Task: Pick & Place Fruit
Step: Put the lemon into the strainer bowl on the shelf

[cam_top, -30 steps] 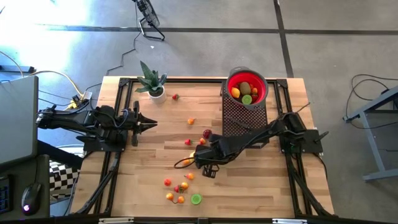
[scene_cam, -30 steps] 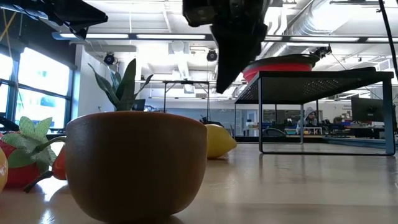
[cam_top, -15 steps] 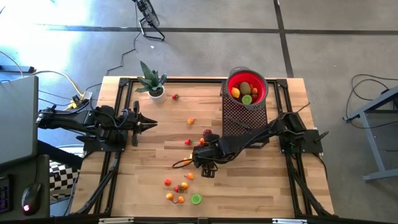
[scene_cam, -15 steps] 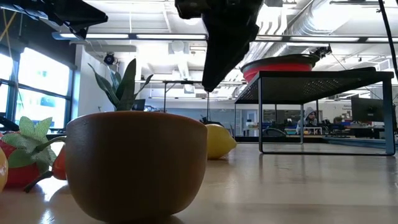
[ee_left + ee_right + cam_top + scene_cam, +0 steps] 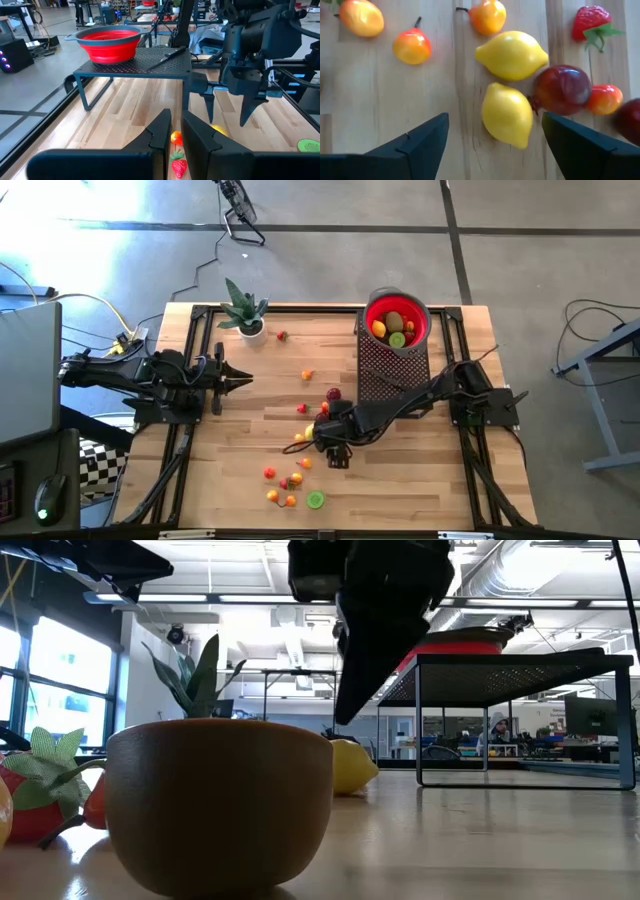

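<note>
Lemon [image 5: 507,115] lies between open right claw [image 5: 495,137] fingers.

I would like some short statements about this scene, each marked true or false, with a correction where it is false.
1. The right tool is open above the table. True.
2. The red bowl stands on a black rack. True.
3. The bowl is empty. False: it holds several fruits.
4. Two lemons lie between the right tool's fingers in the right wrist view. True.
5. The left tool is holding a strawberry. False: it is shut on nothing and waits at the table's left side.
6. The potted plant stands next to the bowl. False: it is at the far left corner, well apart from the bowl.
</note>
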You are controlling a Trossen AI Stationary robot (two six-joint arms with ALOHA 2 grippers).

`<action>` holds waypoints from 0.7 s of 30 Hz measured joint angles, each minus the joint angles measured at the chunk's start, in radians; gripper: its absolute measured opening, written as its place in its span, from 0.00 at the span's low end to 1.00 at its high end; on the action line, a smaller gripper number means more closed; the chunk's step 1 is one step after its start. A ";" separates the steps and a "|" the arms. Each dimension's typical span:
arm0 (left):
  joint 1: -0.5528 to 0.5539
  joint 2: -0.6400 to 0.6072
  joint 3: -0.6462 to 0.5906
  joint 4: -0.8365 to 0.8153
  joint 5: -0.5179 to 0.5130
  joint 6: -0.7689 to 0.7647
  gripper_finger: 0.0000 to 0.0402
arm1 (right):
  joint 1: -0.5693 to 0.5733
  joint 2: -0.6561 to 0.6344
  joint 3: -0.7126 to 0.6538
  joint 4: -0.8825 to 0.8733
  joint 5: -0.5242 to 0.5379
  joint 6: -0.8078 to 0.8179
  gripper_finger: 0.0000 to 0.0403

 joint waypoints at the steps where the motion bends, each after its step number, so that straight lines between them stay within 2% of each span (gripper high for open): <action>1: 0.000 0.000 0.000 0.000 0.000 0.000 0.09 | 0.000 0.000 -0.010 0.016 0.002 0.000 0.77; 6: 0.000 0.000 0.000 0.000 0.000 0.000 0.09 | 0.000 0.000 -0.036 0.089 0.003 0.000 0.77; 14: 0.000 0.000 0.000 0.000 0.000 0.000 0.09 | -0.017 0.000 -0.083 0.105 -0.008 -0.001 0.77; 21: 0.000 0.000 0.000 0.000 0.000 0.000 0.09 | -0.020 0.000 -0.138 0.213 -0.026 0.003 0.77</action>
